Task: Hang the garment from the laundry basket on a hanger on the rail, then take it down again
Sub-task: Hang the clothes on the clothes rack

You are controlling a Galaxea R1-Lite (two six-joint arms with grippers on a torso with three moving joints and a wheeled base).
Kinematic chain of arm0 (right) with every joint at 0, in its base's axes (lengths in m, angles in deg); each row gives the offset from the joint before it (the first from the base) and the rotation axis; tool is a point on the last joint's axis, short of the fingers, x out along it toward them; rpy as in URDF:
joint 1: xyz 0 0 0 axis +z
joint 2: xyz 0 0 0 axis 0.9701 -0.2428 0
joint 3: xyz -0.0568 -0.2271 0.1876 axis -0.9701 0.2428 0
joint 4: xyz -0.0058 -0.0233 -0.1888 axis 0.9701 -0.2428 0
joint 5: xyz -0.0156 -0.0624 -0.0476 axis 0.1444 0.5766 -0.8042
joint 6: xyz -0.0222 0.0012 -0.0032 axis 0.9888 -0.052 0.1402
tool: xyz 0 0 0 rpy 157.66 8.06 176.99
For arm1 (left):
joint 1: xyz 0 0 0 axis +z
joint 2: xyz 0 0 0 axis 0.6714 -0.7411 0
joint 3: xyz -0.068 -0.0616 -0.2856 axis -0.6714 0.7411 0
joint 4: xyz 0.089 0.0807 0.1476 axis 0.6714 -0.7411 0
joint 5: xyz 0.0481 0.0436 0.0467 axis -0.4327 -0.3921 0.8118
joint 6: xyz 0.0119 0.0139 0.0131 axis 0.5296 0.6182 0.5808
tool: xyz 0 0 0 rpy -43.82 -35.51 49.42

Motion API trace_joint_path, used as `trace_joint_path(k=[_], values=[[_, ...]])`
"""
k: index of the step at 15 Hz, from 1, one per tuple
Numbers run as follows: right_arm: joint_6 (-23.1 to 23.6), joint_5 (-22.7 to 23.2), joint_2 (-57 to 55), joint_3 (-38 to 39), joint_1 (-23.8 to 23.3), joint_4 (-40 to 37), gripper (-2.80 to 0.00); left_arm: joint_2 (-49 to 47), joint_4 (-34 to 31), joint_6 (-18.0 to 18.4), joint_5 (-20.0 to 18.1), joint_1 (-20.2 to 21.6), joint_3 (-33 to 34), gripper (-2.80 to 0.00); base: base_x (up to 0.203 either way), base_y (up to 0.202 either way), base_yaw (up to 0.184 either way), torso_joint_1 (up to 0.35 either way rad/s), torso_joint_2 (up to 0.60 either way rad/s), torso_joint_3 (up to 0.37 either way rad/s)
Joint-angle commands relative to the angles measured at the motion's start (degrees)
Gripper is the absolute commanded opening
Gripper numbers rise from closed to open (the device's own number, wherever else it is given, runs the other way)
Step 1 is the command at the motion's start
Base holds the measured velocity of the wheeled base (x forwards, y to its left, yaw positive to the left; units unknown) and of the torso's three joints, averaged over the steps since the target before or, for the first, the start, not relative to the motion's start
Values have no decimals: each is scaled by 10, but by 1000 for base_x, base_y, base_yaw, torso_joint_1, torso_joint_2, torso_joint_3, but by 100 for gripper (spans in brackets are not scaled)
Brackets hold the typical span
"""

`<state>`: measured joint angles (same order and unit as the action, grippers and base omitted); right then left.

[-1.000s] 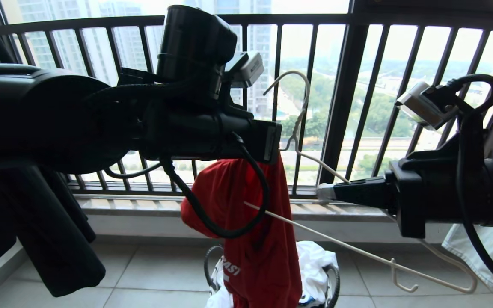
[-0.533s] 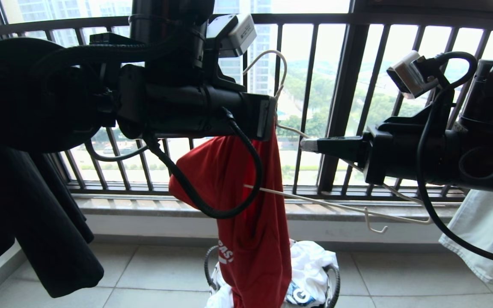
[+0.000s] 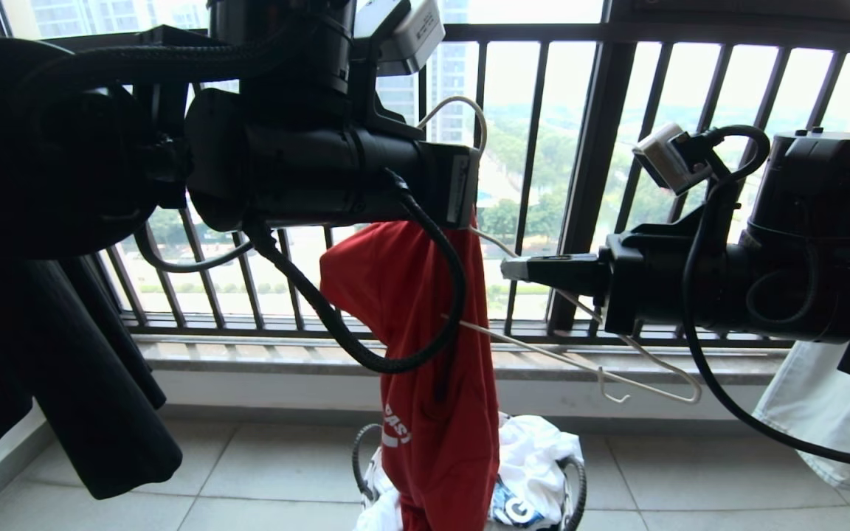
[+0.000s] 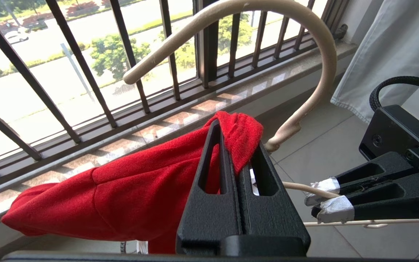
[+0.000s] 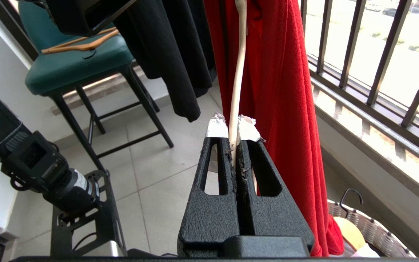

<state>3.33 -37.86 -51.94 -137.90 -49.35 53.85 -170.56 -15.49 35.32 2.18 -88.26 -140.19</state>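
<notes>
Item: red T-shirt [image 3: 432, 354], white lettering partly visible low on the cloth. Hangs in a long fold in front of the barred window railing [image 3: 587, 184], its lower end reaching down to the laundry basket [image 3: 576, 487].

Left tool [image 4: 236, 160]: clenched on a bunched fold of the red T-shirt at its top edge; in the head view the tip is hidden behind the arm's own body. The cloth drapes away from the pinch toward the sill.

Right tool [image 5: 234, 136]: clenched on a thin arm of the wire hanger [image 3: 580, 361], tape-wrapped fingertips [image 4: 335, 209] closed on the wire. It sits just beside the left tool, pointing toward the shirt.

Wire hanger: pale off-white, tilted; its curved hook [image 4: 304, 47] rises above the left tool, its twisted neck next to the pinched cloth. One arm runs into the shirt; the far end with its small hook hangs below the right arm.

Laundry basket: on the tiled floor [image 3: 248, 472], holding white laundry with a blue-and-white print.

Also present: black garment [image 3: 93, 398] at left; white cloth [image 3: 823, 413] at right; green-seated chair [image 5: 78, 62] bearing a wooden hanger [image 5: 82, 42].
</notes>
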Motion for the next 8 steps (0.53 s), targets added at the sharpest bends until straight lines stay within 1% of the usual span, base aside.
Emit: trace_joint_path(k=[1,6,7,8], values=[[0,5,-2,2,1,1,-280,-1,0,0,3,3,-2,-280,0,0,0,0,0,0],[-2,5,-6,-1,1,2,-280,-4,-3,0,2,3,6,-280,0,0,0,0,0,0],[-2,5,-5,-1,1,2,-280,-4,-4,3,2,2,6,-280,0,0,0,0,0,0],[-2,4,-5,-3,0,3,-280,-1,-7,13,2,3,7,-280,0,0,0,0,0,0]])
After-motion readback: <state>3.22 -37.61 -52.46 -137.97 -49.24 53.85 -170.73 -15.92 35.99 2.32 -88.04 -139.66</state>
